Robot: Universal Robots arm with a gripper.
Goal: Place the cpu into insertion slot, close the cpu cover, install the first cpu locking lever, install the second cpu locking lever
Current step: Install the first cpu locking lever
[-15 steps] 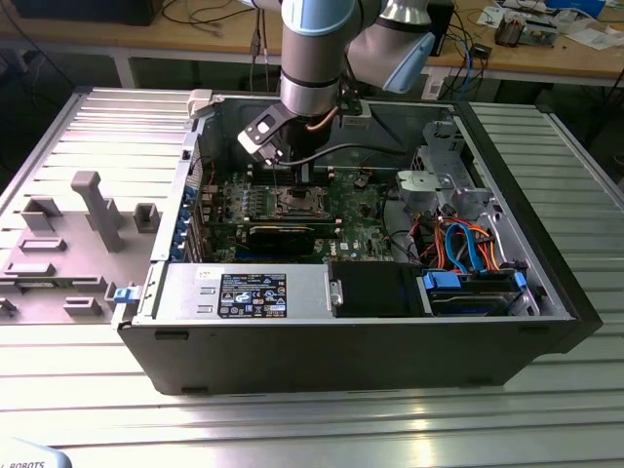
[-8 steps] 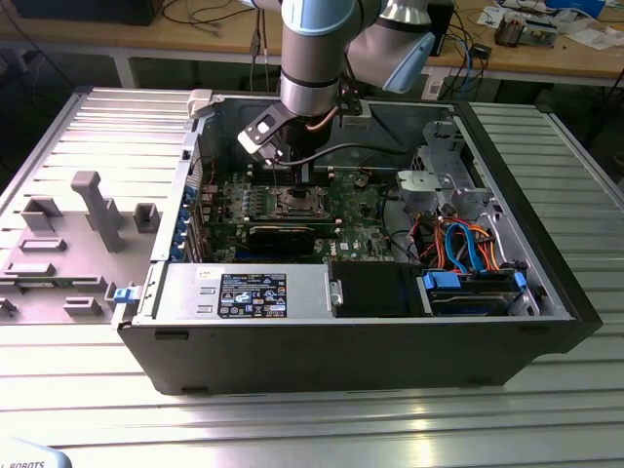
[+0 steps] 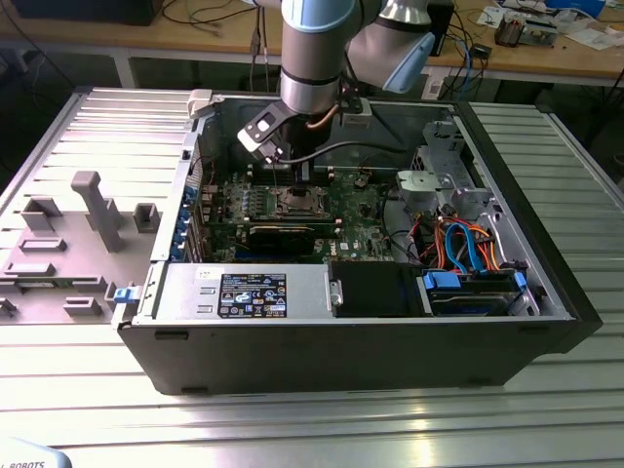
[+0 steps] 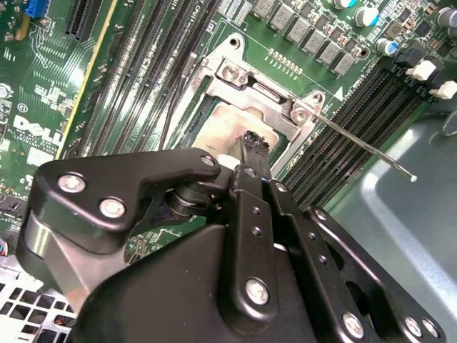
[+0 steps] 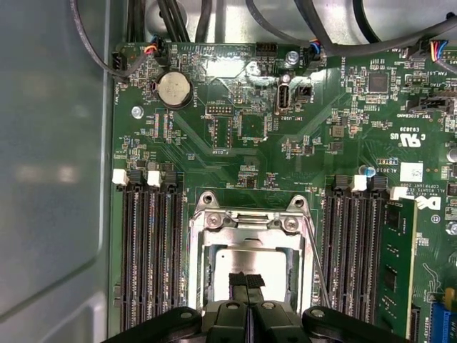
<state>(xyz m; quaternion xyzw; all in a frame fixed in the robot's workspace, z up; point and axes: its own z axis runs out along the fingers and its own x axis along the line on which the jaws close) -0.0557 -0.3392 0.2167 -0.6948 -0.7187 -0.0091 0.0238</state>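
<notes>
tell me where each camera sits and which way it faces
Exterior view: outside the open computer case, looking down into it; the arm reaches in.
First wrist view: on the wrist, facing the motherboard squarely; tool tips show.
Second wrist view: on the wrist, slanting along the tool's black linkage.
Both wrist views share the cpu cover and the tool.

Reaches down with arm near vertical; holds gripper pointed downward, fingers pressed together.

cpu: partly behind end effector | cpu cover: lower edge hidden
</notes>
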